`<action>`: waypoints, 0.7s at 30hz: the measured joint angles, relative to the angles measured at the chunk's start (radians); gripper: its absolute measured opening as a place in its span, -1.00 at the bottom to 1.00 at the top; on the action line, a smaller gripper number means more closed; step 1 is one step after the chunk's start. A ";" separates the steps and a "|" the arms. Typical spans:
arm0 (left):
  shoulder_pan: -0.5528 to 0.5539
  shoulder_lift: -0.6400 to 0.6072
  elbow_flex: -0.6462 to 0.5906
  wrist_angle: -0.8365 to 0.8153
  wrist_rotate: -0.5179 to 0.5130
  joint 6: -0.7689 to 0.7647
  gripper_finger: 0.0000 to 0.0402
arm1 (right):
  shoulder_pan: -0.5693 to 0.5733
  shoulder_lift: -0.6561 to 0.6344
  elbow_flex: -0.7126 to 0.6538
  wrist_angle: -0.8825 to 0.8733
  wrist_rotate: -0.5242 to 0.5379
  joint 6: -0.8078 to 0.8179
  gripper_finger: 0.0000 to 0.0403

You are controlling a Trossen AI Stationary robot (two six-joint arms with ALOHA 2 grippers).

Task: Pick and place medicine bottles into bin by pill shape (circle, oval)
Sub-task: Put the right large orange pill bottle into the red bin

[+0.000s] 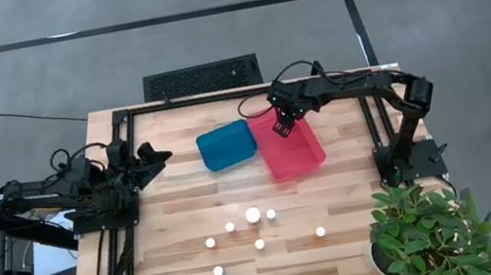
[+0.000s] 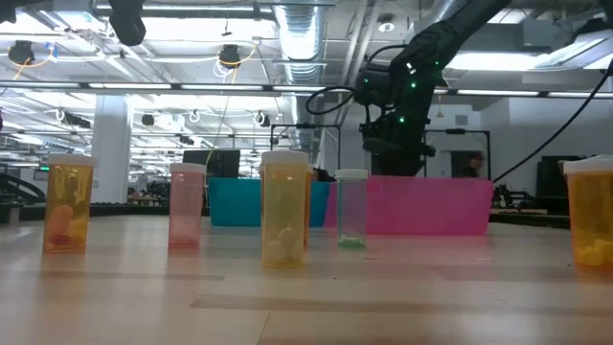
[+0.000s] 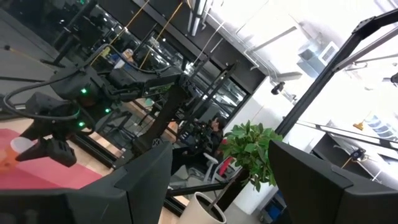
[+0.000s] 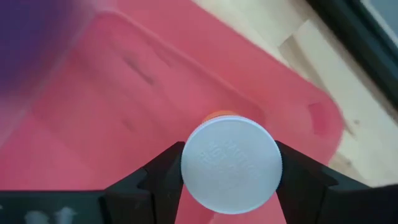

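**One bottle held over the pink bin**

Seven little bottles stand on the wooden table [image 1: 332, 183] in the high view, well apart from both bins; one has a bigger white cap [image 1: 253, 215]; the others sit around it, such as one near the plant side [image 1: 321, 232] and one closest to the front edge [image 1: 218, 272]. The right gripper [image 1: 281, 129] hangs over the pink bin [image 1: 302, 153], at the end next to the blue bin [image 1: 227, 145]; the two bins touch or nearly touch. The left gripper [image 1: 158, 156] rests out to the side, near the table's left edge, with its fingers spread. A green plant [image 1: 429, 232] stands at the table's corner.

From the low view, the bottles stand upright in a row; a yellow one [image 2: 69, 204], a pink one [image 2: 187, 206], a big yellow one [image 2: 284, 208], a clear one with green pills [image 2: 351, 210] and one more at the edge [image 2: 589, 213]. The blue bin [image 2: 259, 201] and pink bin [image 2: 431, 206] sit behind them; the right arm [image 2: 402, 96] comes down above the pink bin.

Through the left wrist view, the left fingers [image 3: 149, 177] are wide apart with nothing between them; the other arm's gripper [image 3: 46, 146] holds a bottle [image 3: 15, 152] over the pink bin.

Looking from the right wrist view, the right gripper [image 4: 229, 171] pinches a bottle with a round white cap [image 4: 229, 163] from both sides; the pink bin [image 4: 124, 112] lies under it.
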 joint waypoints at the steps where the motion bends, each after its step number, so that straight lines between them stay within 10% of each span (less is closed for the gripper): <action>1: 0.000 0.000 0.000 0.000 0.000 0.001 0.29 | 0.000 0.000 0.000 0.004 0.000 0.000 0.13; 21: 0.000 0.000 0.000 0.000 0.000 0.002 0.29 | -0.004 -0.003 0.003 0.007 -0.005 -0.025 0.39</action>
